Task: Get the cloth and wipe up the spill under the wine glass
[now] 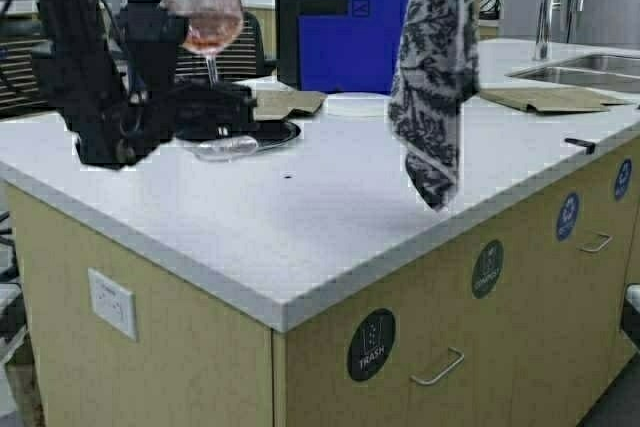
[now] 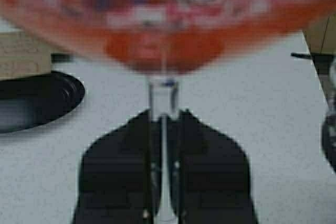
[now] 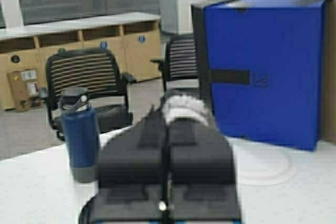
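Observation:
My left gripper (image 1: pixel 213 95) is shut on the thin stem of the wine glass (image 1: pixel 205 9), which stands upright with pink liquid in its bowl. The left wrist view shows both fingers of this gripper (image 2: pixel 164 116) pressed against the stem, under the wine glass bowl (image 2: pixel 163 24). A clear shiny oval (image 1: pixel 226 148) lies just below the gripper; I cannot tell whether it is the glass's foot or liquid. The dark, white-patterned cloth (image 1: pixel 434 67) hangs limp above the counter's right half. My right gripper (image 3: pixel 168 121) is shut on a fold of the cloth (image 3: pixel 184 109); it is above the high view's top.
A black plate (image 1: pixel 275 134), brown paper sheets (image 1: pixel 287 102) and a white plate (image 1: pixel 356 103) lie behind the glass. More paper (image 1: pixel 555 99), a sink (image 1: pixel 590 68) and a black pen (image 1: pixel 580 144) are at the right. A blue box (image 1: pixel 345 17) stands behind. A blue bottle (image 3: pixel 80 135) stands on the counter.

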Robot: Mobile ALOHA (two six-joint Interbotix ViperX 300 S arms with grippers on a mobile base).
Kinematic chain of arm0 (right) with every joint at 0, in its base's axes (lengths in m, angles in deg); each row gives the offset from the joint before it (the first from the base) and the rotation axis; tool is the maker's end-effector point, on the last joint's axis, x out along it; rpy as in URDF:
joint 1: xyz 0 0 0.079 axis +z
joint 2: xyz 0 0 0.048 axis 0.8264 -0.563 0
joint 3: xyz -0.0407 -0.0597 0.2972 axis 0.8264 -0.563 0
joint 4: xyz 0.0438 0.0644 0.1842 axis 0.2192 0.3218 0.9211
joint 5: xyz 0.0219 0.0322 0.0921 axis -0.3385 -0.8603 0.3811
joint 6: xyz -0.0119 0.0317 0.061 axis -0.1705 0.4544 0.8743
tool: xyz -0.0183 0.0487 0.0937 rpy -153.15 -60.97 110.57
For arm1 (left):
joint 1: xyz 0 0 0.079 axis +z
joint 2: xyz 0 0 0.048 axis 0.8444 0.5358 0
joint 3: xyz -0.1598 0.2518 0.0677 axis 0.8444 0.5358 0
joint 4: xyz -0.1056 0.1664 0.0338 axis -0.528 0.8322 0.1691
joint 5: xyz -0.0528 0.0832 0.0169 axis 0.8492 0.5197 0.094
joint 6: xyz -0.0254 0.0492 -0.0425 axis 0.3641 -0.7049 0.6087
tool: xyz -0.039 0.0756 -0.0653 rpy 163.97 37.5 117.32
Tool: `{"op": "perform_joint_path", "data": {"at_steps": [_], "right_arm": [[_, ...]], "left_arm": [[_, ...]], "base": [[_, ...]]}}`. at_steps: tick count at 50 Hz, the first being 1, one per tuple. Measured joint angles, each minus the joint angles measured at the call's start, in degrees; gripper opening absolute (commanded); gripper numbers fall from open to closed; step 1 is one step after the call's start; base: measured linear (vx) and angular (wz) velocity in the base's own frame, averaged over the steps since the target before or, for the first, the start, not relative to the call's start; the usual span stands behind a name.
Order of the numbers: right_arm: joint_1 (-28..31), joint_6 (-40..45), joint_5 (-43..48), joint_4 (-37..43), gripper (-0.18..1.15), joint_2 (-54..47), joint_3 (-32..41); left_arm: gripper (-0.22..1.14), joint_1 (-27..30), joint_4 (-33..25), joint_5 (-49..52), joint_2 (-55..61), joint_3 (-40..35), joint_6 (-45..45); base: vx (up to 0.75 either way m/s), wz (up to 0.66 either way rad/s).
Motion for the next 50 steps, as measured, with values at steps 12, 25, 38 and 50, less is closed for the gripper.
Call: {"op": "perform_joint_path", "data": {"at_steps": [12,25,38,50], "right_arm": [[3.96,2.2,0.0,-0.7,0.07,-12.92,9.23],[9.49,2.46,0.09,-1.23,0.07,-28.83,17.23],[15.82,4.04,0.62,-1.23,0.07,-39.9,19.6],[19.78,6.15,1.14,-1.32,0.07,-45.0,19.69]], "left_arm": [[0.14,-0.26,0.0,8.7,-12.83,4.13,1.23],[0.14,-0.35,-0.09,25.84,-29.18,5.1,4.57],[0.14,-0.44,-0.26,40.61,-41.04,2.2,4.57],[0.14,-0.44,-0.44,47.9,-45.88,-2.9,4.57]], "base": [[0.0,0.0],[0.0,0.0],[0.0,0.0],[0.0,0.0]]}}
